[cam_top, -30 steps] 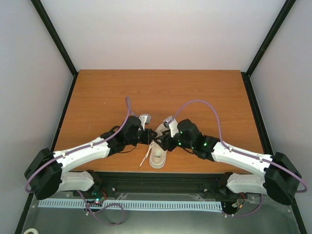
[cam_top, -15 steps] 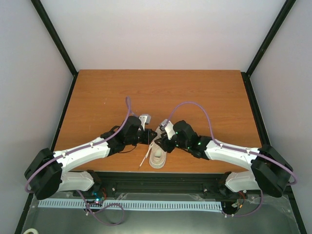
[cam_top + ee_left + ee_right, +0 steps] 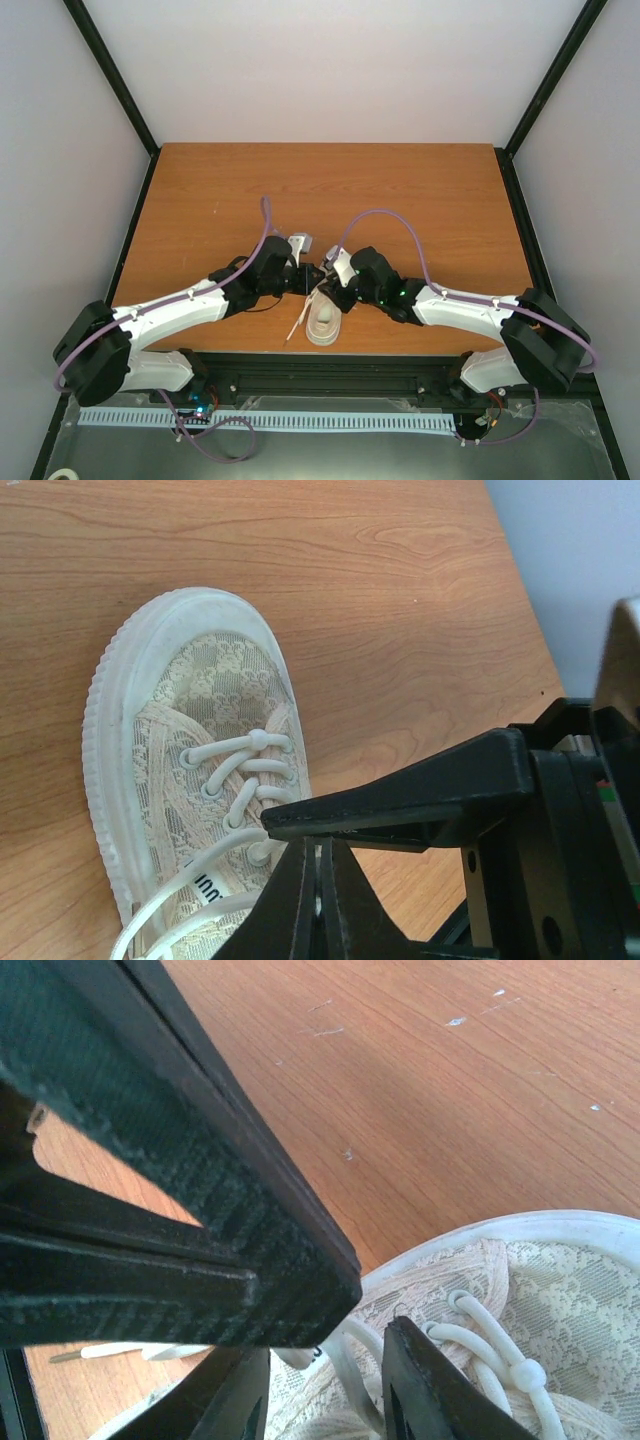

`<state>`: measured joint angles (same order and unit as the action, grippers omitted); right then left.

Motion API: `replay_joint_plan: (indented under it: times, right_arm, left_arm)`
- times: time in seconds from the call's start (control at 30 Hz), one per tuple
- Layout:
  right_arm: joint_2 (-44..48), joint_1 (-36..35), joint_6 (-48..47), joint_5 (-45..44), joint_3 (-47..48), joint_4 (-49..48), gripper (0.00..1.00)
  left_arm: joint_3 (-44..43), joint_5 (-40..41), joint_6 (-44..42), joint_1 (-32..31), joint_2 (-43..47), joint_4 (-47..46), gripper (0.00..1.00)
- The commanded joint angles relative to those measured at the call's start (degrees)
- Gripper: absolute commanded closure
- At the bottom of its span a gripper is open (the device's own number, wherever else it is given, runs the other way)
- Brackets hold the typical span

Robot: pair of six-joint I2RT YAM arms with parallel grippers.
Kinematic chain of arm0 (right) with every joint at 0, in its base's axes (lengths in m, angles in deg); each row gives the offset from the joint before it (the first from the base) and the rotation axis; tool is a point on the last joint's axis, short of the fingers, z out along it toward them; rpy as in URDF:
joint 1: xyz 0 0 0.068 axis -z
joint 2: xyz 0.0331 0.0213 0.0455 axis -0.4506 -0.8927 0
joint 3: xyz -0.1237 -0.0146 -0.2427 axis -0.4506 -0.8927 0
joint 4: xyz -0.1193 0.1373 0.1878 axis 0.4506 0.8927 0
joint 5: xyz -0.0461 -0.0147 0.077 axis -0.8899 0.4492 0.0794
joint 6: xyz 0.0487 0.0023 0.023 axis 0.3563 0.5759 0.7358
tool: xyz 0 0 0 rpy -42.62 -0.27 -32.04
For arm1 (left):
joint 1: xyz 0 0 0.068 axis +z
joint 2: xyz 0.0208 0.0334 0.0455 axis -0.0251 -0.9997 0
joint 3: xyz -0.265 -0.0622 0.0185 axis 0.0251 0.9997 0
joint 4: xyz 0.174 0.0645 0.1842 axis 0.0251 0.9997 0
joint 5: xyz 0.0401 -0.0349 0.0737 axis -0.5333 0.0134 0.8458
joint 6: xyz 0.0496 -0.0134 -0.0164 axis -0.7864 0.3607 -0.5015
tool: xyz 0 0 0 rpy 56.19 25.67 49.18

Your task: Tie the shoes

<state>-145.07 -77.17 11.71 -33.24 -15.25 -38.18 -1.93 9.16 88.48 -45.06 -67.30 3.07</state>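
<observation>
A cream low-top sneaker (image 3: 324, 325) lies near the table's front edge with its toe towards the far side. It also shows in the left wrist view (image 3: 180, 740) and the right wrist view (image 3: 560, 1290). My left gripper (image 3: 308, 279) (image 3: 318, 845) is over the tongue end, shut on a thin white lace (image 3: 190, 875). My right gripper (image 3: 328, 290) (image 3: 325, 1345) is open just beside it, its jaws either side of a lace strand (image 3: 352, 1365). The two grippers almost touch; the right finger (image 3: 400, 800) crosses over the left fingertips. A loose lace end (image 3: 297, 325) trails left of the shoe.
The wooden table (image 3: 330, 190) stretches beyond the shoe. A black rail (image 3: 330, 365) runs along the front edge just behind the heel. Purple cables (image 3: 400, 225) arch above both wrists. Black frame posts (image 3: 110, 75) stand at the table's back corners.
My right arm has lowered its gripper and turned it slightly, keeping it beside the left gripper. The left arm shifted slightly. The shoe has not moved.
</observation>
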Motion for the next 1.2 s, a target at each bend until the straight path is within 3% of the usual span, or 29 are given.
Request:
replay_joint_plan:
  times: [0.0,0.23,0.47,0.57,0.63,0.77,0.83,0.93,1.17]
  right_arm:
    - [0.1,0.4,-0.7,-1.6,1.4,-3.0,0.7]
    - [0.3,0.4,0.4,-1.7,1.2,-4.5,0.7]
    - [0.4,0.4,0.7,-2.2,0.6,-5.2,0.94]
    - [0.5,0.4,0.7,-2.2,0.5,-5.2,0.97]
    - [0.7,0.4,0.6,-2.2,0.3,-5.2,0.97]
    - [1.0,0.4,0.6,-2.6,0.0,-4.9,0.97]
    - [0.8,0.4,0.6,-2.5,0.0,-4.7,0.97]
    - [0.8,0.4,0.6,-2.1,0.1,-4.7,0.97]
    - [0.3,0.4,0.6,-1.7,0.4,-4.4,0.97]
  left_arm:
    - [-2.7,-0.7,-0.1,0.1,-0.8,-0.3,0.99]
    - [-2.8,-1.0,0.2,0.1,-1.5,-0.5,0.99]
    - [-2.7,-0.9,0.0,0.1,-1.7,-0.7,0.99]
    - [-2.3,-0.7,-0.4,0.1,-1.8,-0.4,0.99]
    - [-2.3,0.2,-1.1,0.1,-1.4,0.9,0.93]
    - [-1.7,7.5,-3.0,0.1,1.8,7.8,0.52]
    - [-0.2,10.2,-3.7,0.0,3.7,11.3,0.44]
    - [3.3,10.4,-3.6,0.0,5.9,13.9,0.43]
    - [10.1,4.5,-1.5,-0.6,7.2,9.6,0.5]
